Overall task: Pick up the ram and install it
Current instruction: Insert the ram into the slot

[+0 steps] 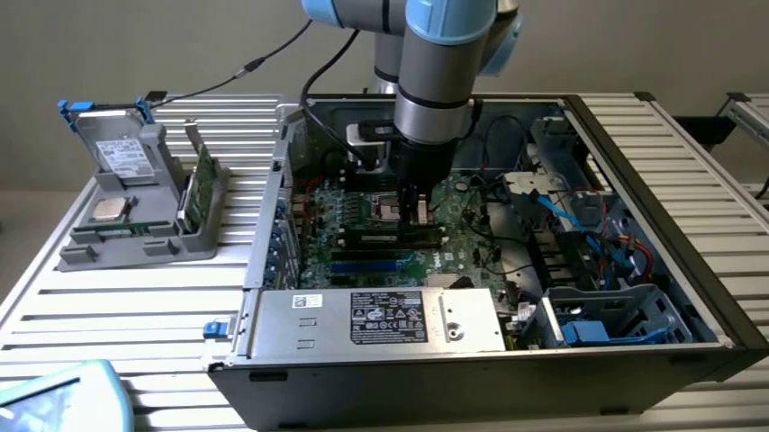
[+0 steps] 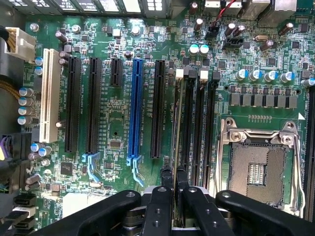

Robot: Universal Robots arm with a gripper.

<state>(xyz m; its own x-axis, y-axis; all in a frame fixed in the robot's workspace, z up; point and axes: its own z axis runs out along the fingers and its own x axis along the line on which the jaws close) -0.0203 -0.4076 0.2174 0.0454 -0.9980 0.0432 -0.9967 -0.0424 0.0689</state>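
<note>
I see gripper [image 2: 173,181] nearly shut, pinching ram [image 2: 175,123] edge-on; long axis parallel w/ mobo slots [image 2: 212,128], stick pointing straight out from the tips.

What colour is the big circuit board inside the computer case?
Green; the circuit board shows best in the wrist view.

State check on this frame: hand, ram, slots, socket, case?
hand: shut on the ram
ram: on edge, in line with a black memory slot, gripped; seating unclear
CPU socket: empty
blue slot: empty
computer case: side open
</note>
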